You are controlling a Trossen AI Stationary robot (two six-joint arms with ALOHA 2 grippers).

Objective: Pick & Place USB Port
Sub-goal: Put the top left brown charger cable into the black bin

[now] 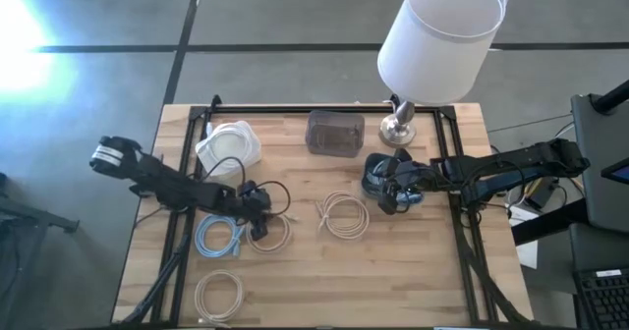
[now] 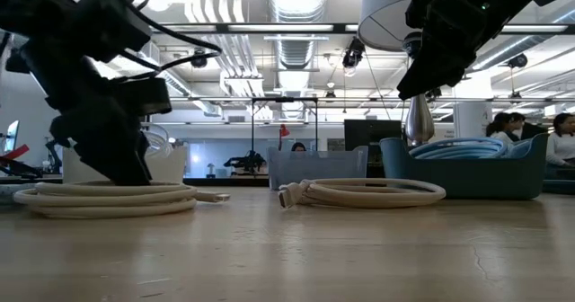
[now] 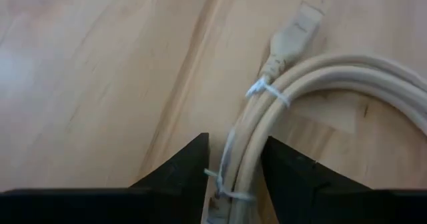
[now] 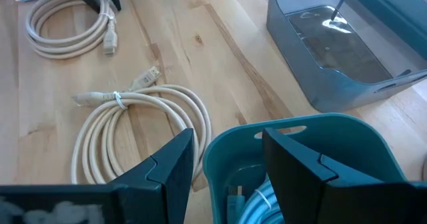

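My left gripper is down on a beige USB cable coil that lies flat on the wooden table; in the left wrist view its fingers flank the bundled strands, with the plug pointing away. My right gripper hovers open over the blue bin, touching nothing. A light blue cable lies inside the bin. A second beige coil rests flat on the table between the two arms. My left gripper is closing on the beige coil's bundled strands, beside a white tie. It has the strands between its two fingers, coming from above and lying across the bundle. The coil still lies flat on the table.
A light blue coil and another beige coil lie near the table's front left. At the far side stand a white bin, a clear grey bin and a lamp. Bare wood shows at the front right.
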